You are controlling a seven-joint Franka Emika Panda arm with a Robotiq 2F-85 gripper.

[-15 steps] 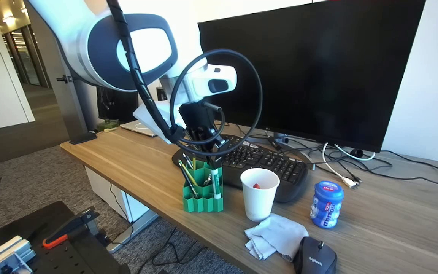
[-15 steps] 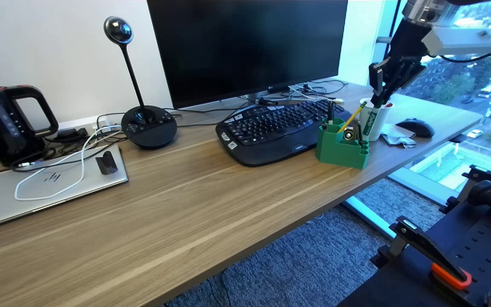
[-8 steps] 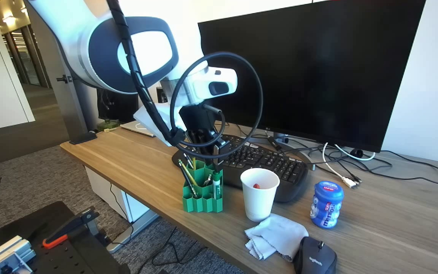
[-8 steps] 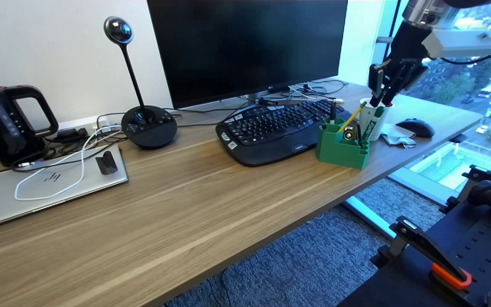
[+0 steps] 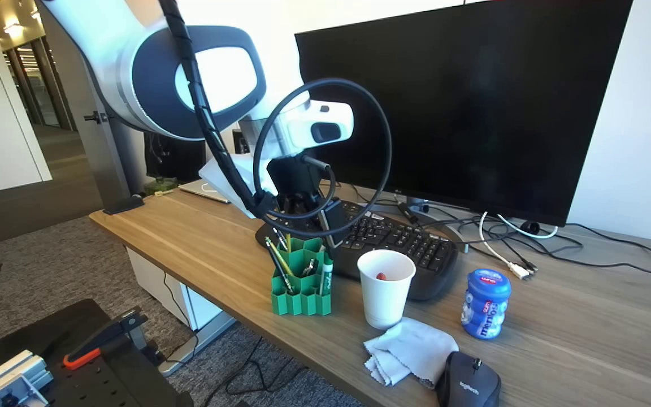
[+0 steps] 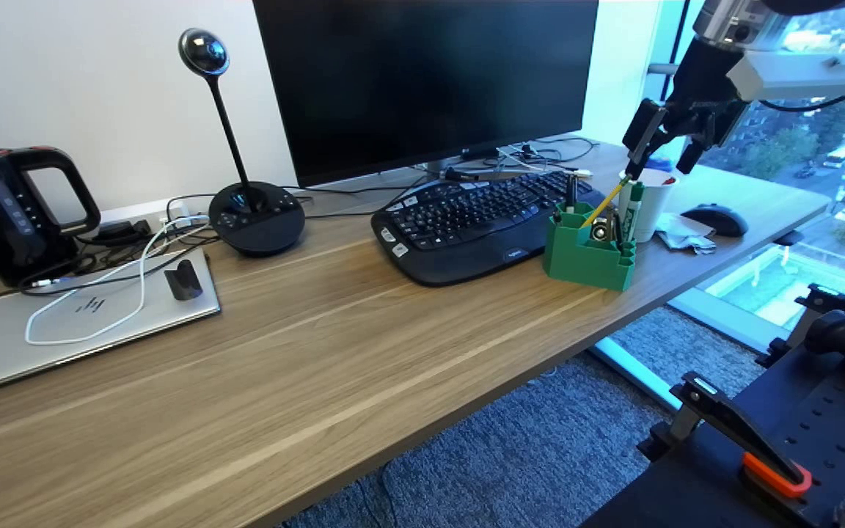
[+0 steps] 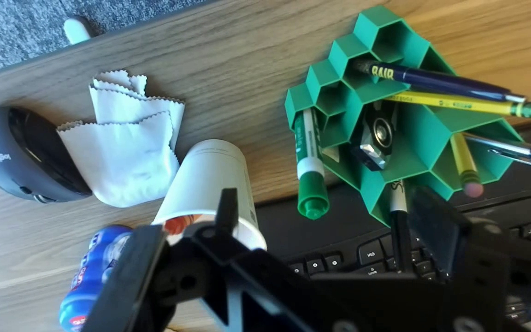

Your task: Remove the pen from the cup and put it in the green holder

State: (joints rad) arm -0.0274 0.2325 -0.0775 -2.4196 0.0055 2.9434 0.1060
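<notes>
Pen [image 7: 310, 161] leans a bit in an end slot of the green holder [image 7: 417, 138]. It is out of the cup [image 5: 385, 297], so the job looks done. The jaws are spread wide and hold nothing; I think they only need to back off now. The cup has a red thing [image 7: 178, 224] in it. The green holder also has yellow pencils [image 7: 470, 104] and a dark blue pen [image 7: 440, 82].

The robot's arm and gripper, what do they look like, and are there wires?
The arm is rounded and mostly white, with a dark band around its big joint. A thick black cable runs along it, and a thinner dark cable makes a round loop. The gripper is black, with two jointed fingers.
</notes>
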